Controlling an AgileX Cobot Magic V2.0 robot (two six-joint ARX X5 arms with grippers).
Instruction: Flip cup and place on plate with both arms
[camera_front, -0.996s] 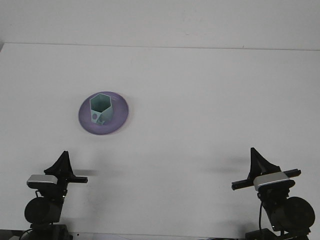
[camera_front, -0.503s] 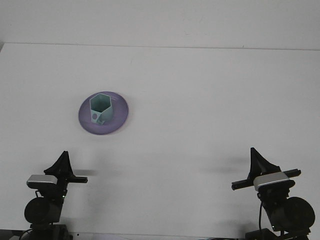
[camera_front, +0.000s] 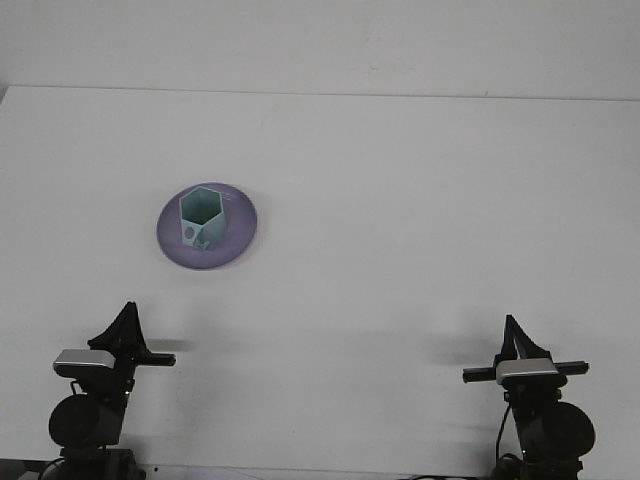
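Cup (camera_front: 201, 218) stands mouth-up on the purple plate (camera_front: 240, 235), upper left on the desk (camera_front: 420, 200). Both the left gripper (camera_front: 124, 325) and right gripper (camera_front: 514, 335) sit well below the plate; their fingers are nearly closed. Any renewed reach risks tipping the cup off the plate.

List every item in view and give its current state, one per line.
Cup: upright, mouth open upward, standing on the plate.
Plate: flat on the table, holding the cup.
Left gripper: low at the near edge, apart from the plate, holding nothing.
Right gripper: low at the near edge, far from the cup, holding nothing.
Table: white, bears the plate.
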